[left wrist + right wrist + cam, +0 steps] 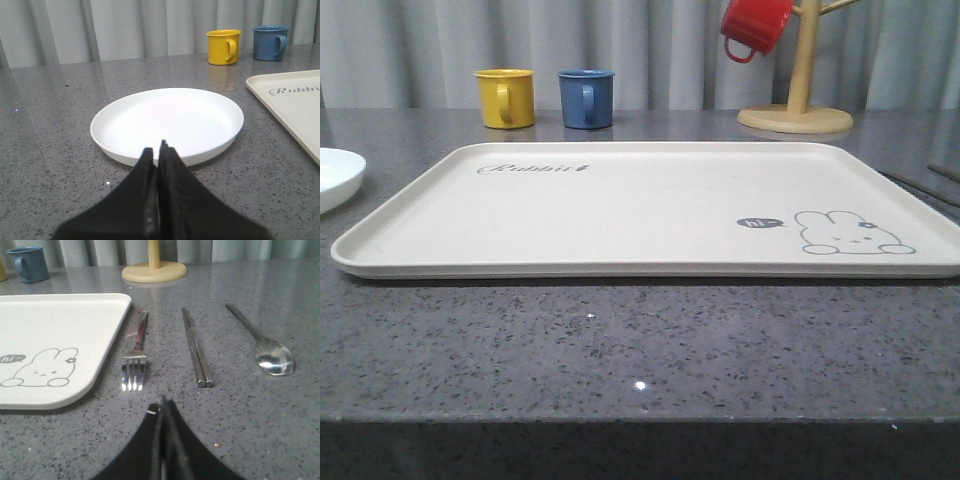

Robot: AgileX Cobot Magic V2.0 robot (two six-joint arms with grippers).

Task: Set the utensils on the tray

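Cutlery lies in a row on the grey speckled counter (260, 430) beside the tray (650, 215): the fork (136, 357) just off the tray's rounded corner, tines toward the camera, then the pair of chopsticks (196, 350) lying together, then the spoon (265, 347) farthest out, bowl up. None of them touches the tray. The cream tray sits flat on the counter with nothing on it, showing its "Rabbit" script and the line-drawn rabbit with a "hi" bubble. The white plate (167, 122) rests on the counter on the tray's other side, apart from it and bare. Behind the tray stand a yellow mug (506, 97) and a blue mug (587, 98), and a red mug (753, 25) hangs on a wooden mug tree (797, 95). The left gripper (159, 150) is low over the counter, its black fingers pressed together with nothing between them, tips at the plate's near rim. The right gripper (163, 407) likewise has its fingers closed and bare, tips just short of the fork's tines.
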